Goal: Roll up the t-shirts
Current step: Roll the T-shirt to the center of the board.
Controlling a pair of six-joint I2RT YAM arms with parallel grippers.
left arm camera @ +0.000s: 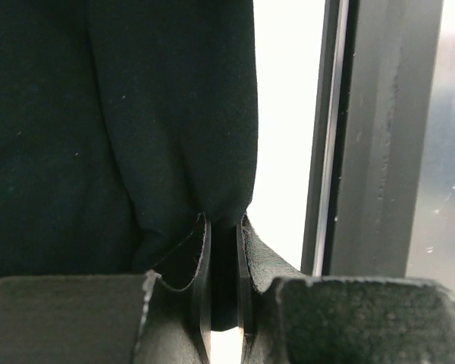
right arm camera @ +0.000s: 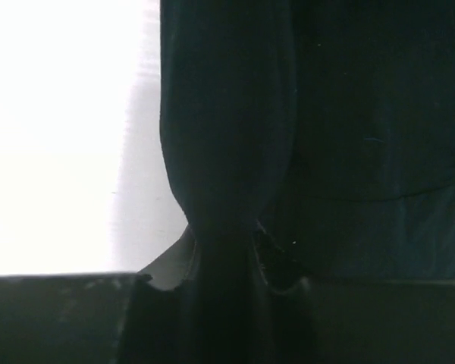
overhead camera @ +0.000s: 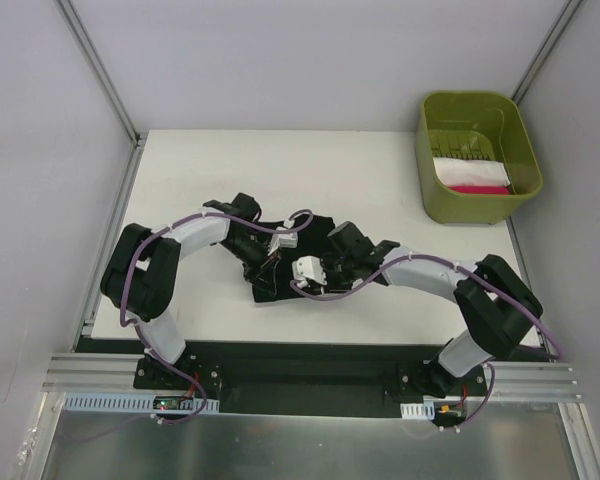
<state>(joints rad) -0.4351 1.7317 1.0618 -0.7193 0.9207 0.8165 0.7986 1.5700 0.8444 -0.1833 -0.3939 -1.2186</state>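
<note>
soft even light overhead; harsh contrast at the wrists
beside the right gripper (right arm camera: pixel 224 246) the table (right arm camera: pixel 61 136) blows out white; the t-shirt (right arm camera: pixel 326 114) ahead goes featureless black.

The left arm (overhead camera: pixel 150 270) at eight o'clock and the right arm (overhead camera: pixel 480 295) at four alternate bulky black joint housings with pale grey tubular links. A purple cable (overhead camera: pixel 122 305) loops along each. A white box (overhead camera: pixel 308 270) sits at each wrist. The left gripper (left arm camera: pixel 224 231) has thin, matte black fingers (left arm camera: pixel 202 280).

Overhead looking down, wrist views tight on t-shirt (left arm camera: pixel 136 114)
</note>
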